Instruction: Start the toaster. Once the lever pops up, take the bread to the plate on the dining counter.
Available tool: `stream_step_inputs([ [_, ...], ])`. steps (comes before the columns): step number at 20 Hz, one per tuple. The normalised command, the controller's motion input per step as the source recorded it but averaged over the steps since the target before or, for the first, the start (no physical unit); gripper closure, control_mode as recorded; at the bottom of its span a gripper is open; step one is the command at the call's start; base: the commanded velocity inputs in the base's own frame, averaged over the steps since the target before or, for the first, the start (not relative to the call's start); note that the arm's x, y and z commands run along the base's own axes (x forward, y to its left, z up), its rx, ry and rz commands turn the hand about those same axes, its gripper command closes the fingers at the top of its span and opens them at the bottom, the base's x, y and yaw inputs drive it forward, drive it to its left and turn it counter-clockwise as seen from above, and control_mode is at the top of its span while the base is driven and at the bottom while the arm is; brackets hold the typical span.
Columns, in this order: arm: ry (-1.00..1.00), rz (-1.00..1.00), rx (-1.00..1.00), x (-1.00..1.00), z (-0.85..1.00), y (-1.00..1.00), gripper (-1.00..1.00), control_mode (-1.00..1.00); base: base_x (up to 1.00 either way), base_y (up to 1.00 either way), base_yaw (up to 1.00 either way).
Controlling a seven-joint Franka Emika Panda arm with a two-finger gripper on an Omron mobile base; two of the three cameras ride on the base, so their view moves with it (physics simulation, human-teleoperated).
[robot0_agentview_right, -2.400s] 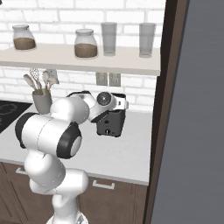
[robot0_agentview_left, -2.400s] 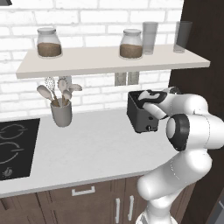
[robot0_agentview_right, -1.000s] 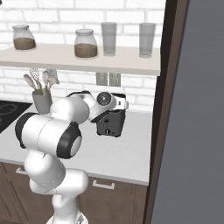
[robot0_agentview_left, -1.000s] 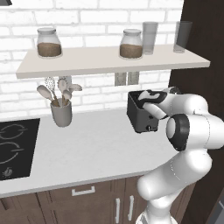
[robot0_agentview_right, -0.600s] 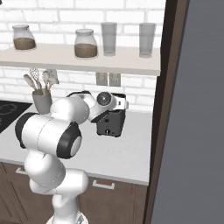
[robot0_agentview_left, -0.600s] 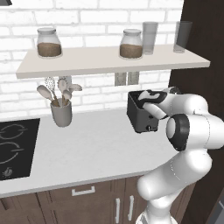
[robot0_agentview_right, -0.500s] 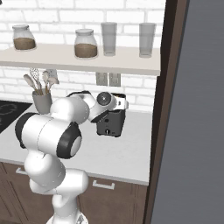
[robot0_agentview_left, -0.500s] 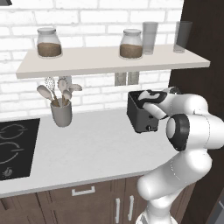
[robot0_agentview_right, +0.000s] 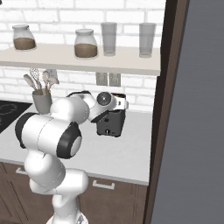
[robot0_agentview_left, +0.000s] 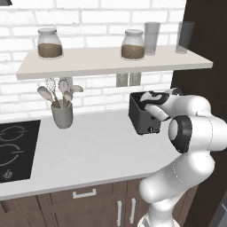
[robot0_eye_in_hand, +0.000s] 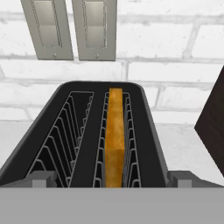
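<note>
Hovering open gripper (robot0_eye_in_hand: 109, 179) above toaster (robot0_eye_in_hand: 105, 135), bread (robot0_eye_in_hand: 114, 135) in right slot

A home kitchen is showing here: a white brick wall (robot0_agentview_left: 102, 17) is backing a pale countertop (robot0_agentview_left: 97, 150), a black cooktop (robot0_agentview_left: 15, 148) is sitting beside a utensil crock (robot0_agentview_left: 62, 116), and jars (robot0_agentview_left: 49, 43) are standing on a shelf (robot0_agentview_left: 111, 62).

matt dark toaster (robot0_eye_in_hand: 148, 127) (wire racks), rough golden bread (robot0_eye_in_hand: 114, 135)

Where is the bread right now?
The bread stands in the right-hand slot of the toaster in the hand view, below the two wall switches; the other slot is empty.
</note>
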Motion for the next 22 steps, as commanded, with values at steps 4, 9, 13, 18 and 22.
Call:
stream_step_inputs([
  [4,0.0,0.0,0.0,0.0,0.0,0.0,-1.0,-1.0,0.0,0.0,0.0],
  [9,0.0,0.0,0.0,0.0,0.0,0.0,-1.0,-1.0,0.0,0.0,0.0],
  [13,0.0,0.0,0.0,0.0,0.0,0.0,-1.0,-1.0,0.0,0.0,0.0],
  [18,0.0,0.0,0.0,0.0,0.0,0.0,-1.0,-1.0,0.0,0.0,0.0],
  [22,0.0,0.0,0.0,0.0,0.0,0.0,-1.0,-1.0,0.0,0.0,0.0],
])
